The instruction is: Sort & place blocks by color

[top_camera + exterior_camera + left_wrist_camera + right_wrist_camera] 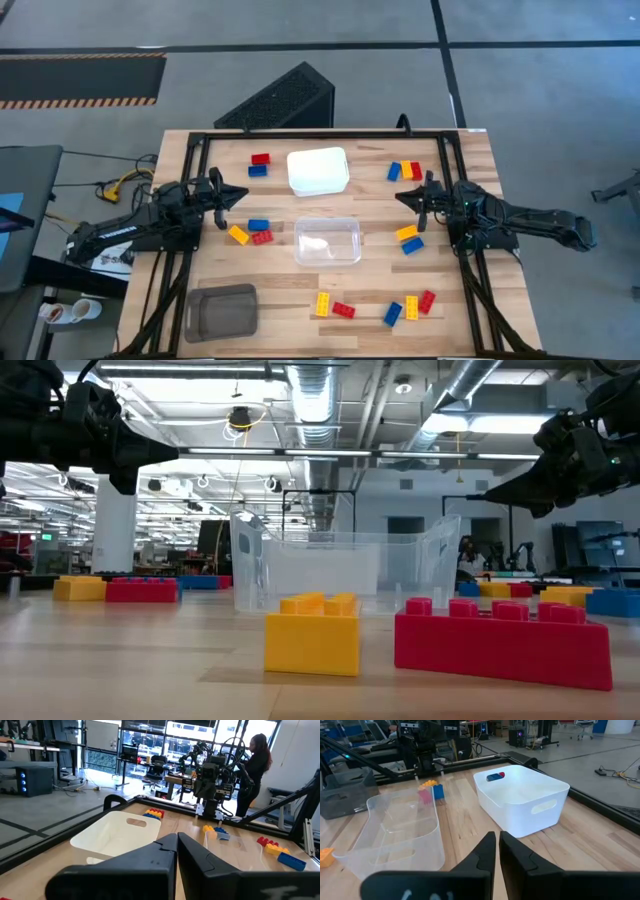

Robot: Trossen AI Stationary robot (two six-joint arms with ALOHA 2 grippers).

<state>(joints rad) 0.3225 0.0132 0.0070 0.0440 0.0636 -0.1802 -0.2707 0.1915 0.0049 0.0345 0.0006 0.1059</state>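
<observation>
Small red, blue and yellow blocks lie scattered on the wooden table (340, 205). A red and blue pair (260, 164) sits far left, a trio (404, 171) far right, another trio (252, 232) by my left gripper, and a yellow and blue pair (409, 239) by my right. More blocks (333, 307) (410, 308) lie near the front edge. My left gripper (240, 194) (177, 836) is shut and level above the table's left side. My right gripper (402, 197) (497, 834) is shut over the right side. Neither holds anything.
A white tray (318, 170) stands at the far middle, a clear tray (327, 241) at the centre, and a grey tray (222, 310) at the near left. A black frame (300, 136) runs around the table. A person (256, 765) stands in the room beyond.
</observation>
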